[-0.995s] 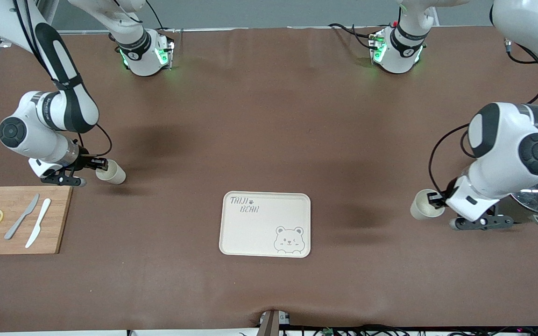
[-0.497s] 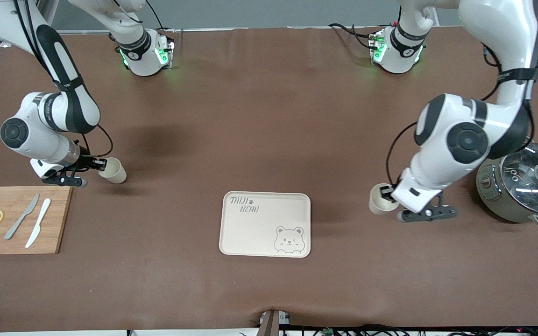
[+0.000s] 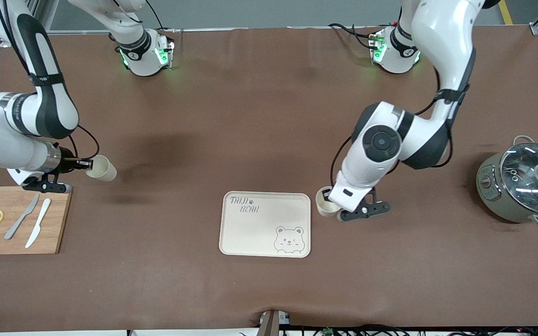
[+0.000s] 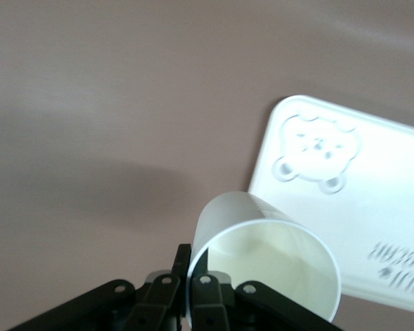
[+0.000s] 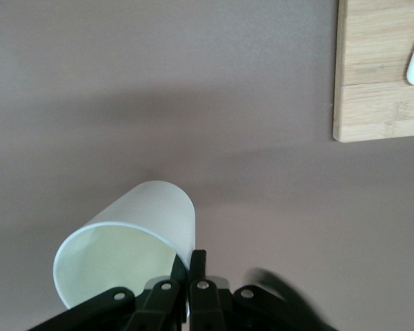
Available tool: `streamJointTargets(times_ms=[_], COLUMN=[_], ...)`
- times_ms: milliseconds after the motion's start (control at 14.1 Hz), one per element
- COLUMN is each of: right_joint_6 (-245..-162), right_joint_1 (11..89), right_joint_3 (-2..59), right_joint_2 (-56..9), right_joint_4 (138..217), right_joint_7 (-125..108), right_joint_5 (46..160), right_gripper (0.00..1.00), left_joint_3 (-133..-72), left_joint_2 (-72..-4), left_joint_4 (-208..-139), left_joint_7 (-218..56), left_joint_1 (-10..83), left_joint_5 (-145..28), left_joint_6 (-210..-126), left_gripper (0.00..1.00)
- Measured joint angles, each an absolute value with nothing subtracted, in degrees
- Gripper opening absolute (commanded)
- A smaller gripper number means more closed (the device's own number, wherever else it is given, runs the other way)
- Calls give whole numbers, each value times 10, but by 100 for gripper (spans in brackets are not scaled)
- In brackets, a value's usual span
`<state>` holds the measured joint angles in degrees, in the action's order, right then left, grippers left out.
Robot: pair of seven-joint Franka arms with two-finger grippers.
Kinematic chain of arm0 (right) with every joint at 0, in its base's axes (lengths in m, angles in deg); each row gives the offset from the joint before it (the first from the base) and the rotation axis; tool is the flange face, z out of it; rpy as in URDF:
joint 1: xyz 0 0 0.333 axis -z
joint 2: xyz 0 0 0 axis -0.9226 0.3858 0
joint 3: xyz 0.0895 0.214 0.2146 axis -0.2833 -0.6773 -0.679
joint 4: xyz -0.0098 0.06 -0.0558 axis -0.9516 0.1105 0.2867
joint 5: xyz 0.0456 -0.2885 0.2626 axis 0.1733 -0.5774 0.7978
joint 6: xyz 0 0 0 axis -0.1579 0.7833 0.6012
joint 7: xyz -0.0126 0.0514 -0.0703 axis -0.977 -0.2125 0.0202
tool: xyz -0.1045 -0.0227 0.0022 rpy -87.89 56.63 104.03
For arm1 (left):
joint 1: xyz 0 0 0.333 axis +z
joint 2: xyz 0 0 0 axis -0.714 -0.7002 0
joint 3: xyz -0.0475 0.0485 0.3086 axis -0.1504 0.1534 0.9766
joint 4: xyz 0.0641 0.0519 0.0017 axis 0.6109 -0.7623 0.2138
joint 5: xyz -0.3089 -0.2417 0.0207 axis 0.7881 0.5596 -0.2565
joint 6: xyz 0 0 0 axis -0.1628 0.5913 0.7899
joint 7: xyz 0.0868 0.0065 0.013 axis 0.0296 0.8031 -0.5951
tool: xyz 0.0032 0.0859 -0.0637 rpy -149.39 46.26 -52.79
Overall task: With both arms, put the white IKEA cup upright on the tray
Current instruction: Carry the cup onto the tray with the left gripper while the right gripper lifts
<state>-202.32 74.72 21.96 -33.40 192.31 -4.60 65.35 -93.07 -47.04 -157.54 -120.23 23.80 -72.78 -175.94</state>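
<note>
The cream tray point(image 3: 250, 233) with grey "TAIJI BEAR" lettering and a bear face lies on the brown table; it also shows in the left wrist view point(image 4: 372, 207). My left gripper point(image 3: 332, 201) is shut on the rim of a white cup point(image 3: 323, 208), held tilted just beside the tray's edge toward the left arm's end; the cup point(image 4: 262, 255) shows in the left wrist view. My right gripper point(image 3: 87, 164) is shut on the rim of a second white cup point(image 3: 102, 169), tilted over the table near the cutting board; the right wrist view shows this cup point(image 5: 134, 238).
A wooden cutting board point(image 3: 59, 219) with two knives and lemon slices lies at the right arm's end. A grey pot with a glass lid point(image 3: 523, 186) stands at the left arm's end.
My left arm has carried its cup from beside the pot across to the tray's edge. My right arm has lifted its cup slightly and drawn back toward its end of the table.
</note>
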Motion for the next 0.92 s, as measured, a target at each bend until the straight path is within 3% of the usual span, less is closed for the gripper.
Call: streamJointTargets(times_ms=[213,426,569,640,711,924], right_joint_6=[-1943,-1926,-1926,-1926,-1928,-1931], right_joint_1=[723,681,650,634,619,564], right_joint_3=[216,214,213,213,212,212], right_joint_2=[-332,-318,-298,-286,-273,-231], right_joint_4=[1859,1815,1789,1774,1758,1704], right_joint_7=[-8,76,138,170,205,326], right_joint_5=[676,697,725,737,744,751], right_gripper=[0,0,0,0,0,0], left_joint_3=[-931,-931,-930,-930,-930,-929], left_joint_2=[-515,-553,-569,-572,-574,-573], left_joint_4=[-1574,-1572,-1568,-1566,-1565,-1556], left_joint_7=[-1261,-1277,-1277,-1277,-1277,-1277], left_joint_1=[210,195,194,195,195,197], left_joint_5=[-728,-728,-728,-728,-728,-728], left_joint_6=[-1834,-1885,-1899,-1901,-1901,-1903], left_gripper=[0,0,32,74,100,100])
